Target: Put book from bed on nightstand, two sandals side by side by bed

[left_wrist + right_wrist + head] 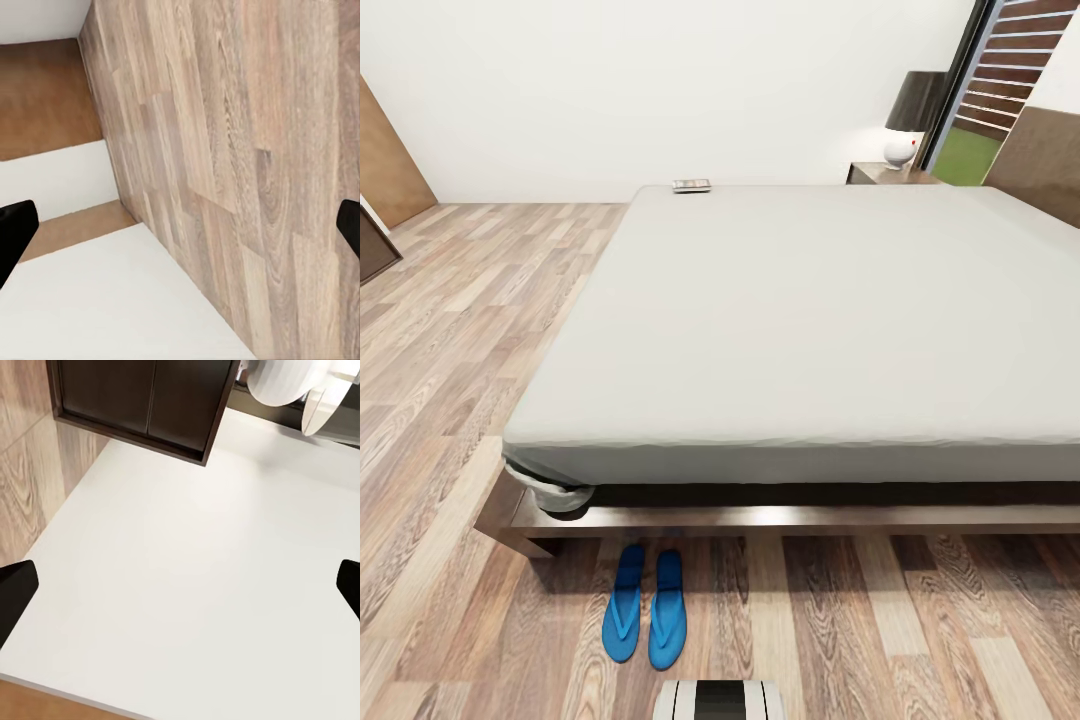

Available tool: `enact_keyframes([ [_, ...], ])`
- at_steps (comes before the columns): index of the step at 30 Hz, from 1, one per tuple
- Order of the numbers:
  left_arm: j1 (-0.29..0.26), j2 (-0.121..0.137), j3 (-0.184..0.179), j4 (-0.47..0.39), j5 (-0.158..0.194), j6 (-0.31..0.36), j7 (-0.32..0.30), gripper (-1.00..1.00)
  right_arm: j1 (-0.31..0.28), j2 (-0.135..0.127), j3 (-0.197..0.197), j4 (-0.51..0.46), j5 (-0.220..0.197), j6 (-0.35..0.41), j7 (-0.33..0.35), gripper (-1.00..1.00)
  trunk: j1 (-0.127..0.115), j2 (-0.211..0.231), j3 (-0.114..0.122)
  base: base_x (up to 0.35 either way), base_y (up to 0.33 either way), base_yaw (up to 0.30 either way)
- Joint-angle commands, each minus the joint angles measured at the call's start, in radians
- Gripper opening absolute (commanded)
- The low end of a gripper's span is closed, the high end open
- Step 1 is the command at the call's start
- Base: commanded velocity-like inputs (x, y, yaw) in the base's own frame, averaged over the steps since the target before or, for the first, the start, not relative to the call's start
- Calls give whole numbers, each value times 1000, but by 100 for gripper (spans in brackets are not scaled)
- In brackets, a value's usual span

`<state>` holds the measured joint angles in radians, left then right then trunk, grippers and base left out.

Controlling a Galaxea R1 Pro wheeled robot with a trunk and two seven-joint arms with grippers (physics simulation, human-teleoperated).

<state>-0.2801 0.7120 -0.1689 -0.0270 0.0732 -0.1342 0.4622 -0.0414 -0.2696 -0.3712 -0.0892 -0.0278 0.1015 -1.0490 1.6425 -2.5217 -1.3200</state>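
Robot base [720, 700]: a striped grey and white part at the near edge of the head view.
Sandals [645, 607]: two blue sandals lie side by side on the wood floor [440, 380], just in front of the bed's near frame, toes toward the robot.
Bed [810, 330]: grey mattress on a dark wooden frame, stretching away from the robot.
Book [691, 185]: lies flat on the mattress at its far edge, near the far left corner.
Nightstand [885, 173]: beyond the bed's far right side, by the window; a lamp [910, 120] with a dark shade and white base stands on it.
Left jaws [180, 225]: spread wide, holding nothing, over the wood floor.
Right jaws [180, 585]: spread wide, empty, over a white surface beside a dark cabinet [142, 401].
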Motion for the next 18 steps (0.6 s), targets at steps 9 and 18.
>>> enact_keyframes([
  [9,-1,-1,-7,2,7,-1,22,100,0,2,4,-3,-3,10,-3,100,-4,2,34,0,0,0],
  [18,-1,-2,-7,1,7,5,19,100,0,5,5,-9,-4,10,-3,100,-8,4,69,0,0,0],
])
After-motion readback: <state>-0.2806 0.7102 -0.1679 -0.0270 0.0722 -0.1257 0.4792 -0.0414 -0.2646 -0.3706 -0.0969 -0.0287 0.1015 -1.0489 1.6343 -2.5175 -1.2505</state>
